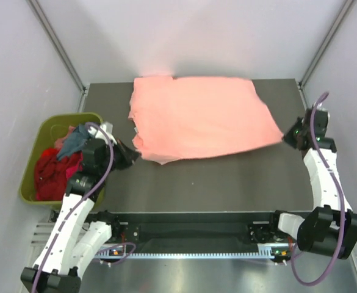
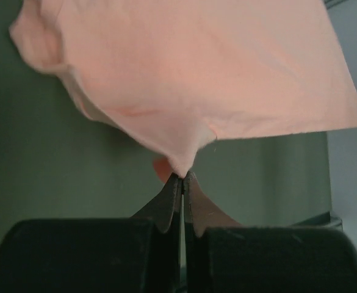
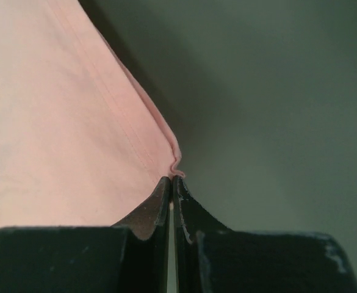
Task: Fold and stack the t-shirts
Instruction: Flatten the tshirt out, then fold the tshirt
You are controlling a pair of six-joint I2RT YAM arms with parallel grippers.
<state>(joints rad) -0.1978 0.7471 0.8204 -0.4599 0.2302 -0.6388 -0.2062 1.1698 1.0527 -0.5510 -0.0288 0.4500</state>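
The large, plain salmon-pink cloth t-shirt point(image 1: 202, 116) is spread across the far half of the dark grey table top point(image 1: 215, 186), its back edge near the table's far edge; its left side is bunched into loose folds, while the rest looks fairly flat and smooth.

The near left corner of the cloth is drawn to a point and pinched in the left gripper point(image 1: 132, 154); in the left wrist view the black fingers point(image 2: 169, 204) are pressed together on that tip of fabric point(image 2: 209, 67), and the shirt spreads away from them above the table.

The right gripper point(image 1: 284, 139) is clenched on the shirt's right corner; the right wrist view shows a small pucker of the hemmed edge point(image 3: 56, 122) nipped between its closed fingertips point(image 3: 172, 179).

Off the table's left side stands an olive-green plastic bin point(image 1: 32, 162), just beside the left arm; inside lie crumpled red shirts point(image 1: 49, 174), with a teal-blue shirt point(image 1: 74, 141) heaped on top near the right rim.

Pale grey walls point(image 1: 19, 61) enclose the table on three sides.
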